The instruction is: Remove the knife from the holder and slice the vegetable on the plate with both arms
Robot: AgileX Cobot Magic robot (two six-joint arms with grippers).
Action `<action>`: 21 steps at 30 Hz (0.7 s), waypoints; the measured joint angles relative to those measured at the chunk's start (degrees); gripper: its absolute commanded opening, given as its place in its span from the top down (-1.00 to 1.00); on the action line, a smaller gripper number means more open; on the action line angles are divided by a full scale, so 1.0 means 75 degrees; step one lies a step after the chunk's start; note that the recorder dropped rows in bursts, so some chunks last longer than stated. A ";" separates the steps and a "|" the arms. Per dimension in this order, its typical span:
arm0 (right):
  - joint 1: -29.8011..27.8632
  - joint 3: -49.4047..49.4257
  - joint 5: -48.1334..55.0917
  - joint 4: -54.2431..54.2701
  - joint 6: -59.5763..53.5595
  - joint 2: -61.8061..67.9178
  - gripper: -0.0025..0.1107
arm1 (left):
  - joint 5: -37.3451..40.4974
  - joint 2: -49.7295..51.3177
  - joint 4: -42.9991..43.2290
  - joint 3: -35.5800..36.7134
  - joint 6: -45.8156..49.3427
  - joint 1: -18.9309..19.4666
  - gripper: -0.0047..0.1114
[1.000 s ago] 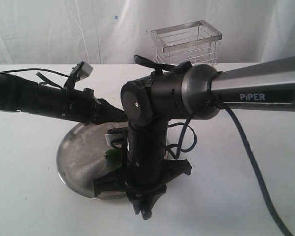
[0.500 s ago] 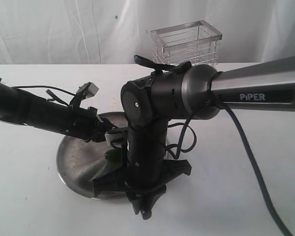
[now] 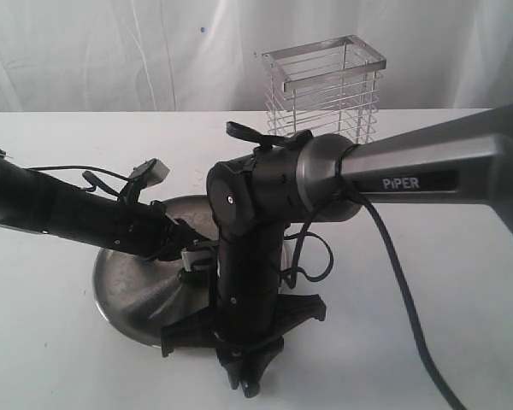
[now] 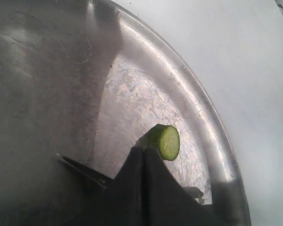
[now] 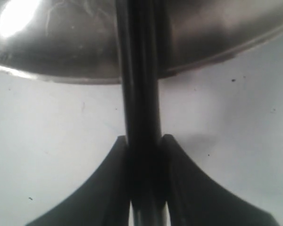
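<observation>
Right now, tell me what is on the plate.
A cucumber stub lies on the plate, the shut left fingers at its end. The knife reaches over the rim; its tip is in sight.

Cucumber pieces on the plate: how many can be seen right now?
1. A single green cucumber stub lies on the steel plate near its rim, right at the tip of the left gripper. More could be hidden under the arms.

L arm (image 3: 60,213) + R arm (image 3: 250,256) over plate (image 3: 124,292); holder (image 3: 325,85) behind.
</observation>
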 measured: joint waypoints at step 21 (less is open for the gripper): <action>0.0000 0.0000 0.0047 0.0062 -0.0013 0.0053 0.96 | 0.0099 0.0062 -0.0467 -0.0126 0.0211 0.0000 0.92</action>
